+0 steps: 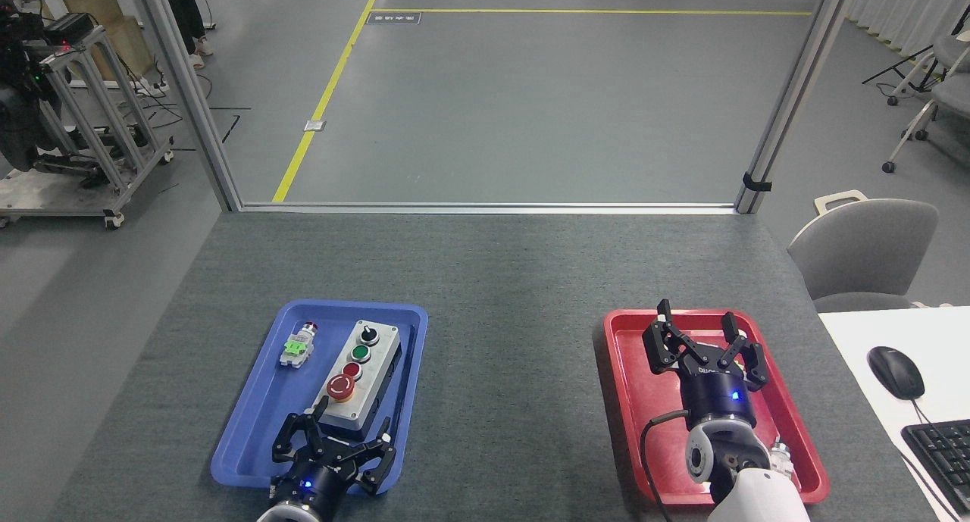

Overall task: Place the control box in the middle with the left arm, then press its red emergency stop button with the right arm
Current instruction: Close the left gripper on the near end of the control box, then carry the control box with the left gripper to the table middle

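only one view is given. the scene is seen from the robot's head, high up, looking forward and down. the table [485, 279] is seen close below, and the floor [530, 90] is seen farther off.

Counted: two trays, blue [250, 423] and red [636, 401]; one control box [362, 374]; several loose push-buttons [298, 345]; two grippers, left [337, 435] and right [701, 332].
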